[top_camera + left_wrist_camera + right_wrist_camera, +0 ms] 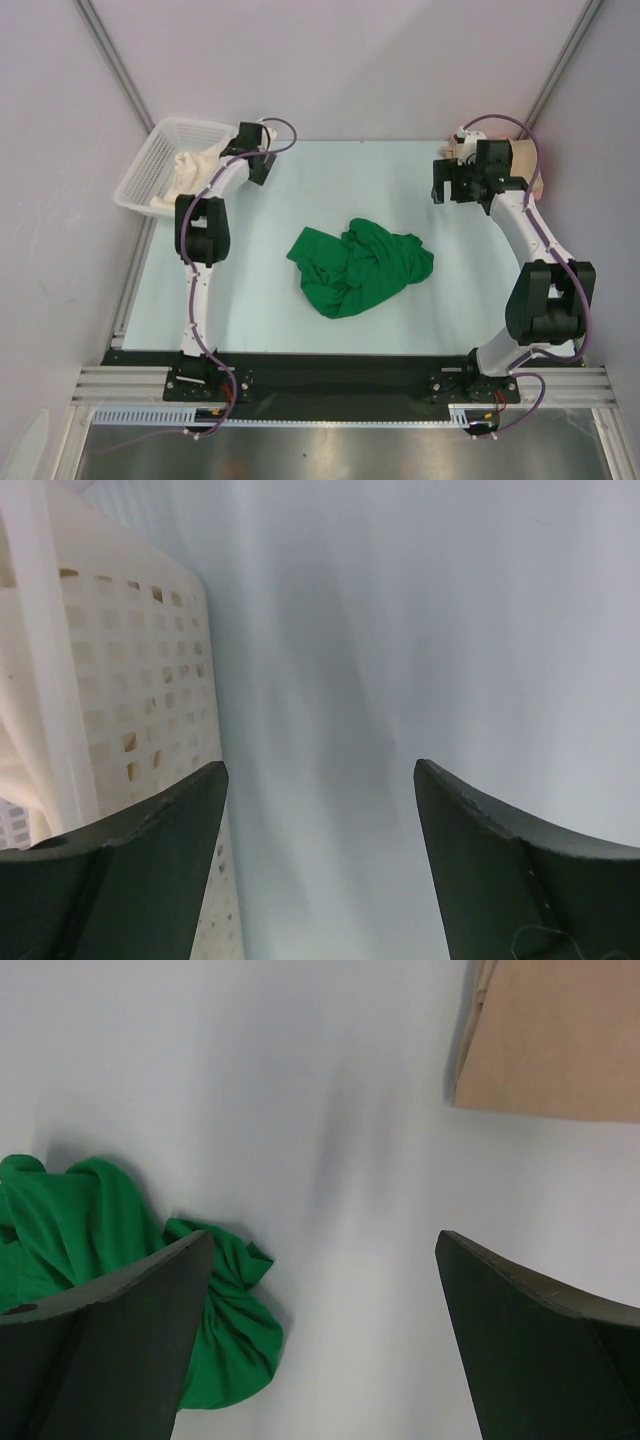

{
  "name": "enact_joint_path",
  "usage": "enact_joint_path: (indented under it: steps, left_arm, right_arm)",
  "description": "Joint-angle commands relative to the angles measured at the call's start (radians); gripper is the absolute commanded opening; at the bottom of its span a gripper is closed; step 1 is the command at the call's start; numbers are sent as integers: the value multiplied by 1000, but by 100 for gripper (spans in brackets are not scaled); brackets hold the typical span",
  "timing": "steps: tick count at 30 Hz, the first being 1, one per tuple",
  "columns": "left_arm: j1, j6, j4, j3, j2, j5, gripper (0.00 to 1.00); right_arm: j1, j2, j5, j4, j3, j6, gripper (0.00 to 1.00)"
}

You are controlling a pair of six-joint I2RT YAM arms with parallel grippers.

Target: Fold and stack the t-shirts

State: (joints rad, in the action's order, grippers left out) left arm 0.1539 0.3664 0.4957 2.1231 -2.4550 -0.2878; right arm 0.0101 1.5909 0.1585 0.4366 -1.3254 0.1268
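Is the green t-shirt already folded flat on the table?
No, the green t-shirt lies crumpled in a bunched heap in the middle of the table, with no neat folds.

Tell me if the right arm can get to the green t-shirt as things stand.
Probably yes. The green t-shirt lies crumpled mid-table, the right gripper is open and empty, and only bare table lies between them. The left gripper sits off by the basket.
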Motion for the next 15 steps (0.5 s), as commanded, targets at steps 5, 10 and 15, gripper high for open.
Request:
enact_joint_path:
  steps: [5,10,15]
  left_arm:
    - [-50,-15,-103,156,-73,-60,86]
    - [-62,-6,-161,257,-127,-94,89]
    - [-63,23,-198,276,-130,-136,94]
  right_arm:
    - [85,21,-65,-1,-49,66,100]
    - [132,27,-99,-6,-55,96,100]
    - [143,30,-106,-10,-57,88,100]
